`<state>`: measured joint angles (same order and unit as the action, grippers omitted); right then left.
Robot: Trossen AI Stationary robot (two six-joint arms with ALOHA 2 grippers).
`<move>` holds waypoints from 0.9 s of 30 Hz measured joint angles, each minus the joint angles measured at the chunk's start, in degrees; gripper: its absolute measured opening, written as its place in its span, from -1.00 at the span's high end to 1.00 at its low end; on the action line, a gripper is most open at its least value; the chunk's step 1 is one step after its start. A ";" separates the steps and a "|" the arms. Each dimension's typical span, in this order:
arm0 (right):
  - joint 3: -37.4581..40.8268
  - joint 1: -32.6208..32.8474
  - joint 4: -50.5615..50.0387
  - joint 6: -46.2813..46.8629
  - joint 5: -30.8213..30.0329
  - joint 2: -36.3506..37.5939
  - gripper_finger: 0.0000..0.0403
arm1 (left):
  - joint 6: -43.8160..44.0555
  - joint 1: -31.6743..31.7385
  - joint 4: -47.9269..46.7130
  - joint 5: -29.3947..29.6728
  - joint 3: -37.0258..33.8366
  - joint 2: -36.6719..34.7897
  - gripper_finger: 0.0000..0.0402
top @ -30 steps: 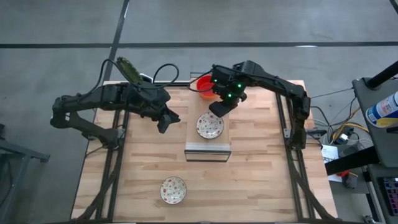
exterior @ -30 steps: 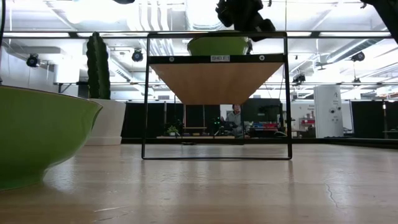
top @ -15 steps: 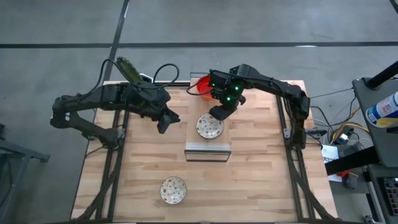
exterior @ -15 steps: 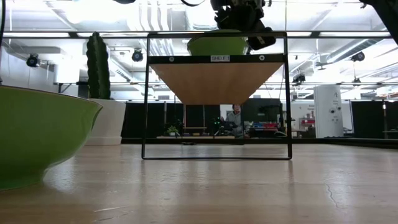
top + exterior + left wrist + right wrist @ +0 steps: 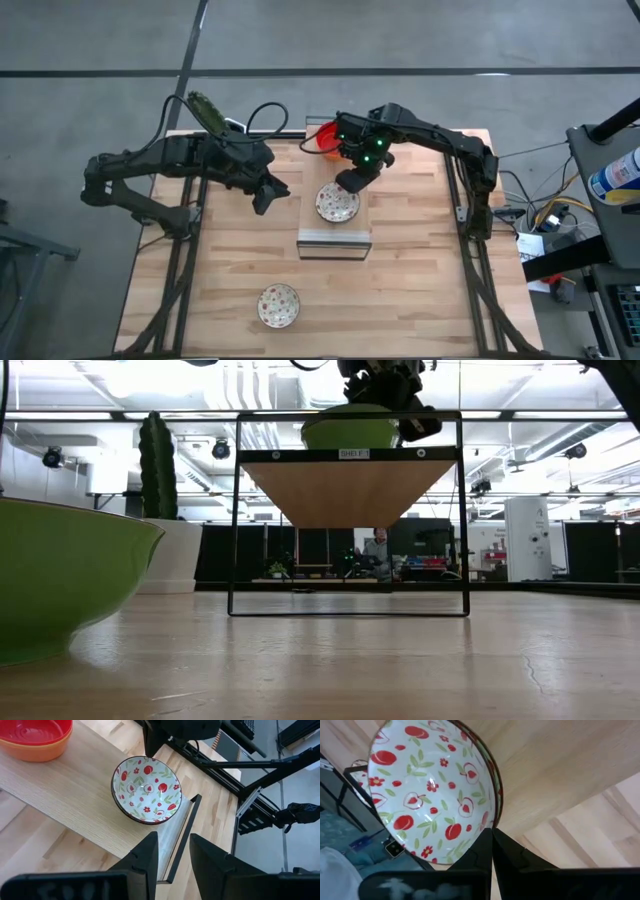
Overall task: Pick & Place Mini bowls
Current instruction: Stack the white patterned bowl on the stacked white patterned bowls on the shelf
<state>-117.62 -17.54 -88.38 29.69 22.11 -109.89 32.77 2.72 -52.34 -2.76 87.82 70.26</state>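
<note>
High view: three floral bowls, two nested on the raised shelf (image 5: pixel 334 236) at mid-table (image 5: pixel 338 203), the other near the front edge (image 5: pixel 278 305). A red bowl (image 5: pixel 325 134) sits at the table's far edge, half hidden by the right arm. The right gripper (image 5: pixel 352 181) hangs at the far rim of the shelf's bowls. The left gripper (image 5: pixel 268 196) hovers just left of the shelf.

Low view: the shelf's frame carries a small white label (image 5: pixel 353 453). Two nested green-sided bowls sit on top, the right gripper (image 5: pixel 405 422) at their right rim; another green bowl (image 5: pixel 60 580) looms at near left.

Left wrist view: the nested floral bowls (image 5: pixel 146 789), plus a red bowl nested in an orange one (image 5: pixel 34 739). The left fingers (image 5: pixel 144 860) are spread, holding nothing.

Right wrist view: the right fingers (image 5: pixel 482 847) are pressed together at the bowl's rim (image 5: pixel 495 795).
</note>
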 joint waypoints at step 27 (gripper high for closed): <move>-10.73 6.93 9.32 2.61 -12.18 1.92 0.96 | 1.86 -3.40 -12.71 -0.11 0.00 0.11 0.48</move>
<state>-128.36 -10.61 -79.06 32.30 9.93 -107.96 34.63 -0.68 -65.05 -2.88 87.81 70.37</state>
